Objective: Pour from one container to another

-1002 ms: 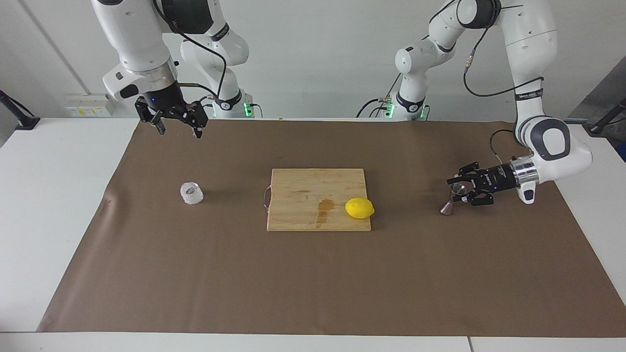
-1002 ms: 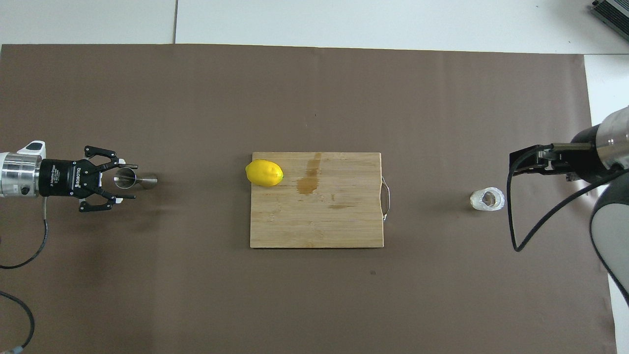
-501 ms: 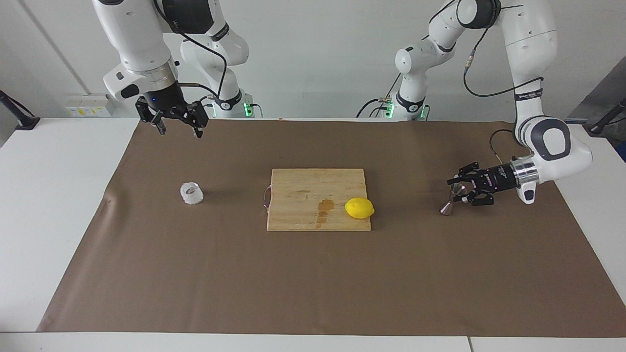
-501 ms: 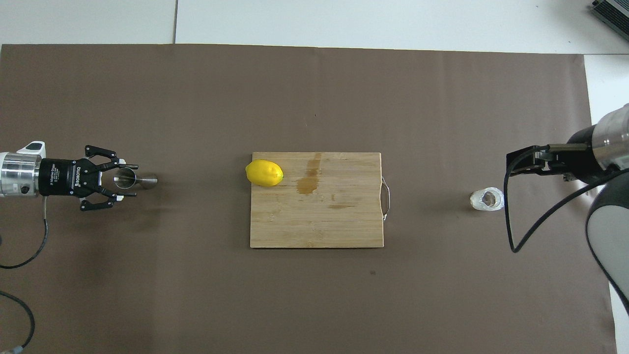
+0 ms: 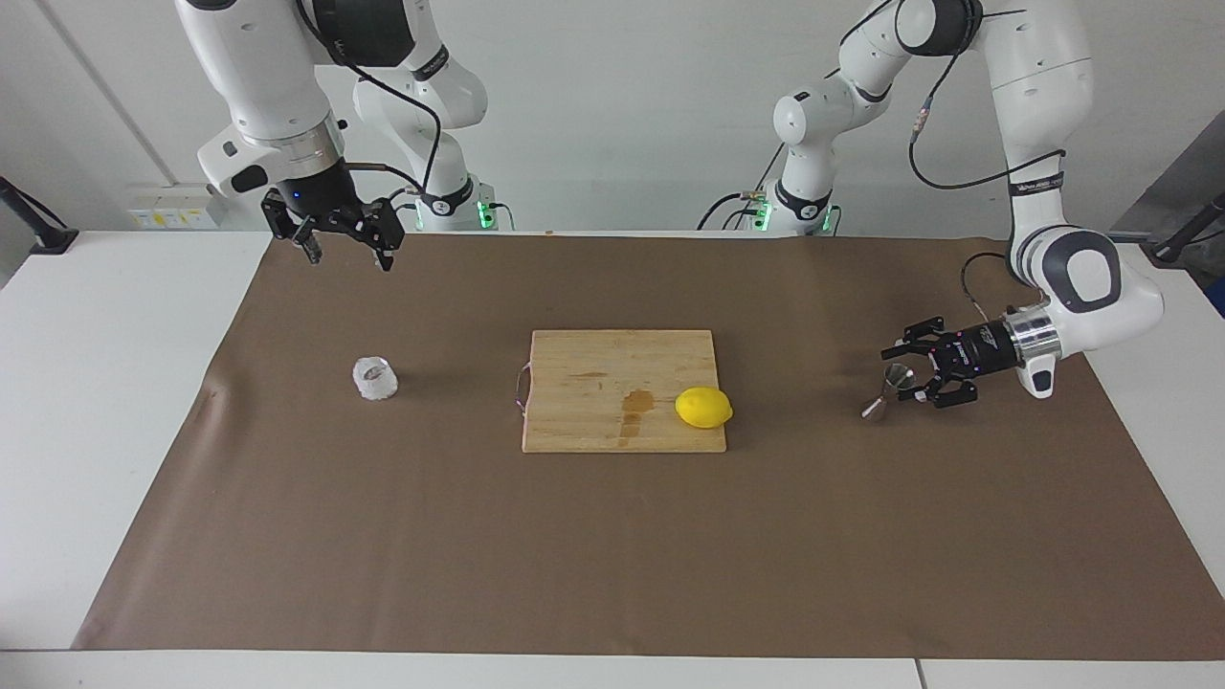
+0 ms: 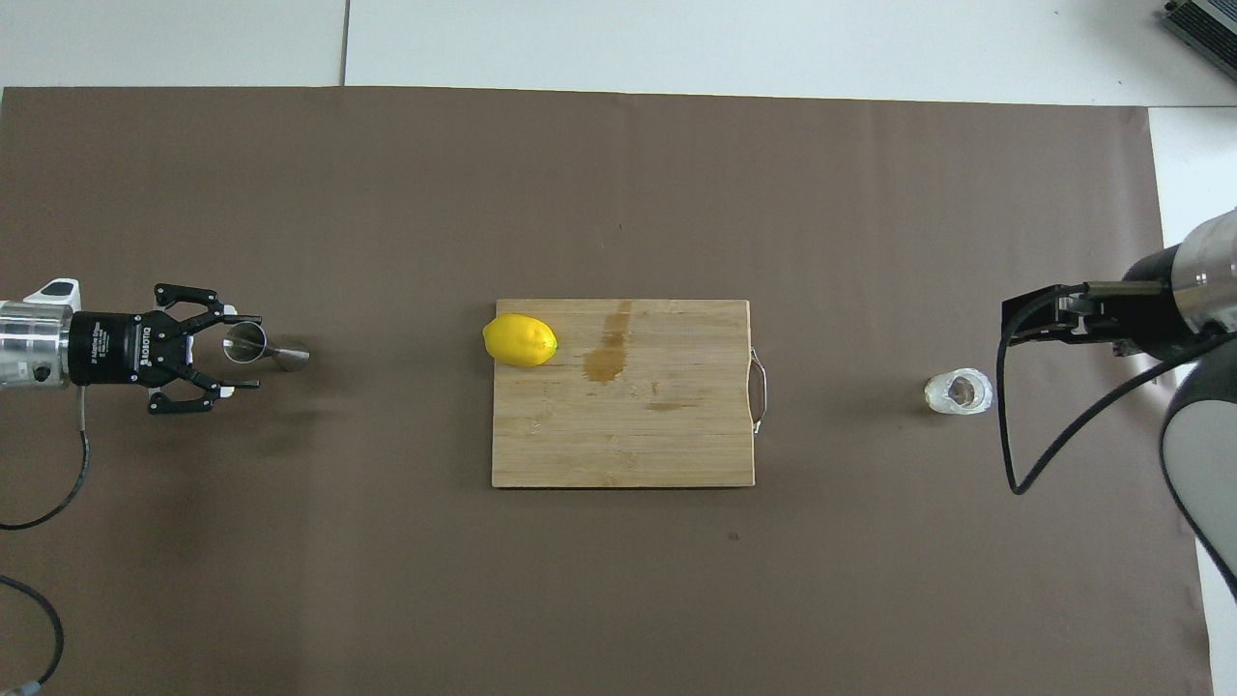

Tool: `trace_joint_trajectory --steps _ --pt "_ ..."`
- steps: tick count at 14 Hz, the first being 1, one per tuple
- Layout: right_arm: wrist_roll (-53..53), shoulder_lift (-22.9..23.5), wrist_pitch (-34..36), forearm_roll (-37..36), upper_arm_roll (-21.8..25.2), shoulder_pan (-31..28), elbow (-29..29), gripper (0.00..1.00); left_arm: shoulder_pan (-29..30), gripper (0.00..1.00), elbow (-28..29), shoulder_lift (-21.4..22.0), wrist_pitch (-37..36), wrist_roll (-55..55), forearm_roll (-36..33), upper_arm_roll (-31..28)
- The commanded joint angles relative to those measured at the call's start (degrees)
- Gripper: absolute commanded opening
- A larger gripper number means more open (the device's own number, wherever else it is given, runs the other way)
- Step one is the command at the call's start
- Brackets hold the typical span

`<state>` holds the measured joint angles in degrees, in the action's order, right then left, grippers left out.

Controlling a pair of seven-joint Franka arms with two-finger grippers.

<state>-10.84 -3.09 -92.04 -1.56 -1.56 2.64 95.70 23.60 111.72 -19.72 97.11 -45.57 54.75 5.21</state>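
Left claw spread wider since earlier, still at jigger, holding nothing; right claw apart, raised, waiting.

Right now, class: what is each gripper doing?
Left gripper: open, beside the jigger, not holding it.
Right gripper: open, empty, raised.

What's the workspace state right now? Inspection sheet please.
Surface: brown mat over a white table.
Job's things: glass cup upright on the mat toward the right arm's end; metal jigger upright toward the left arm's end.
Clutter: cutting board mid-mat, stained, with a lemon on it.
Grippers: left gripper low beside the jigger, fingers open around its top cone, no grip seen; right gripper open, raised over the mat near the glass cup.
Cables: black cable looping off the right arm; another off the left.
Surroundings: white wall, wall sockets.
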Motion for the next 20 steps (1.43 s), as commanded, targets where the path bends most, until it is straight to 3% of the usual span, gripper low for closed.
trace_joint_trajectory --steps 1,5,7,10,11,16,20 --pt "1.0 -0.3 0.9 0.3 -0.2 -0.5 -0.2 1.00 0.8 0.89 0.7 0.6 1.0 0.0 0.9 0.8" --pt "1.0 -0.3 0.9 0.3 -0.2 -0.6 -0.2 1.00 0.7 0.87 0.8 0.6 1.1 -0.5 1.6 0.8" --pt "1.0 -0.3 0.9 0.3 -0.2 -0.6 -0.2 1.00 0.7 0.69 0.8 0.6 1.4 -0.3 1.7 0.8" --pt "1.0 -0.3 0.9 0.3 -0.2 -0.6 -0.2 1.00 0.7 0.52 0.8 0.6 1.3 -0.6 1.7 0.8" --pt "1.0 -0.3 0.9 0.3 -0.2 -0.6 -0.2 1.00 0.7 0.40 0.7 0.6 1.3 -0.6 1.7 0.8" --pt "1.0 -0.3 0.9 0.3 -0.2 -0.6 -0.2 1.00 0.7 0.01 0.3 0.6 0.3 -0.7 2.5 0.8" --pt "1.0 -0.3 0.9 0.3 -0.2 -0.6 -0.2 1.00 0.1 0.00 -1.8 0.6 -4.3 -0.7 5.7 1.6"
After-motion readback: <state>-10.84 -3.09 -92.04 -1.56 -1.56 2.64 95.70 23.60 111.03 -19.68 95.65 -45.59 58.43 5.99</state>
